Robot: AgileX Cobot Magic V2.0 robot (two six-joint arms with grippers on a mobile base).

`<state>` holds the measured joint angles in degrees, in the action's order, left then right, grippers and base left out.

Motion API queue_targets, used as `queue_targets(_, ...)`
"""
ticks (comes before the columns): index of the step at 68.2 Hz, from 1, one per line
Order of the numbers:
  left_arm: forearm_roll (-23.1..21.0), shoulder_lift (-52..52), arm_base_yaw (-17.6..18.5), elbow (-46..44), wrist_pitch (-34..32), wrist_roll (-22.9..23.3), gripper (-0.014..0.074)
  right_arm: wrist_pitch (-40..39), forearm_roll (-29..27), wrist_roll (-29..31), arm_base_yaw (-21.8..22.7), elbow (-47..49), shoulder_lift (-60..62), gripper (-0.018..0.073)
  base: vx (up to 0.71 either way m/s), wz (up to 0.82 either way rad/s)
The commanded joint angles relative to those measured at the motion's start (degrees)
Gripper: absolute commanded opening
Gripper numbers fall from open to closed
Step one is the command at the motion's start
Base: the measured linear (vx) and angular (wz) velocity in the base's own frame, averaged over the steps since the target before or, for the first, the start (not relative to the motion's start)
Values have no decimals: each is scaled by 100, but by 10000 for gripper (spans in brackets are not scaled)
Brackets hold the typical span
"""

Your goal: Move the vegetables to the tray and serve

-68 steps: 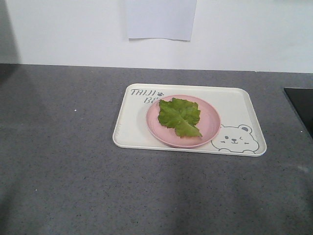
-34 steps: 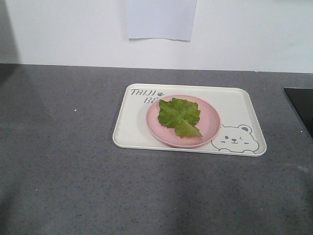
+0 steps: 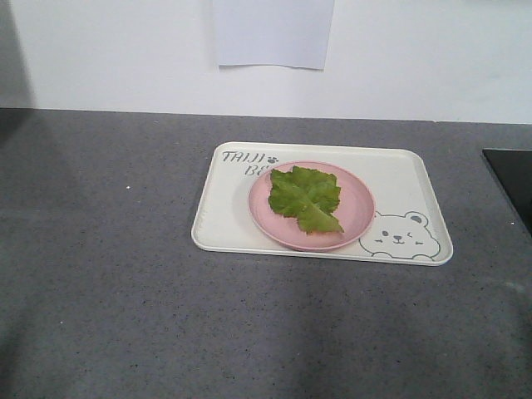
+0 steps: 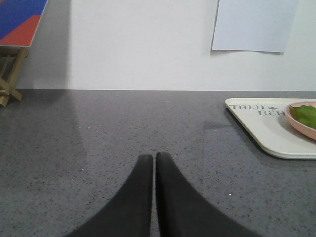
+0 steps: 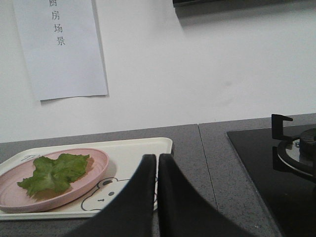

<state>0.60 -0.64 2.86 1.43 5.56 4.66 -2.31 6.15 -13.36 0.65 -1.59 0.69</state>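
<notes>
1. Grey counter point(image 3: 108, 274); the right wrist and front views show a black hob point(image 5: 276, 163) on it.
2. Wall sheet point(image 5: 61, 47) bears Chinese characters, readable only in the right wrist view.
3. Tray point(image 3: 399, 179), lettered "TAIJI BEAR" with a bear drawing, holds the pink plate point(image 3: 357, 204).
4. Lettuce leaf point(image 3: 306, 198) lies on the plate.
5. Left gripper point(image 4: 154, 160) and right gripper point(image 5: 157, 160): jaws together, empty.
</notes>
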Motion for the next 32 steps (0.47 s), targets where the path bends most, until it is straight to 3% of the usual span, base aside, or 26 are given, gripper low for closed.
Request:
queue_targets(1,-5,-83,-4,157,-412,61,-6,-445,72,17,0,-89,30,-3,0,0)
queue_targets(32,-5,-83,-4,157,-412,61,-6,-445,72,17,0,-89,30,-3,0,0)
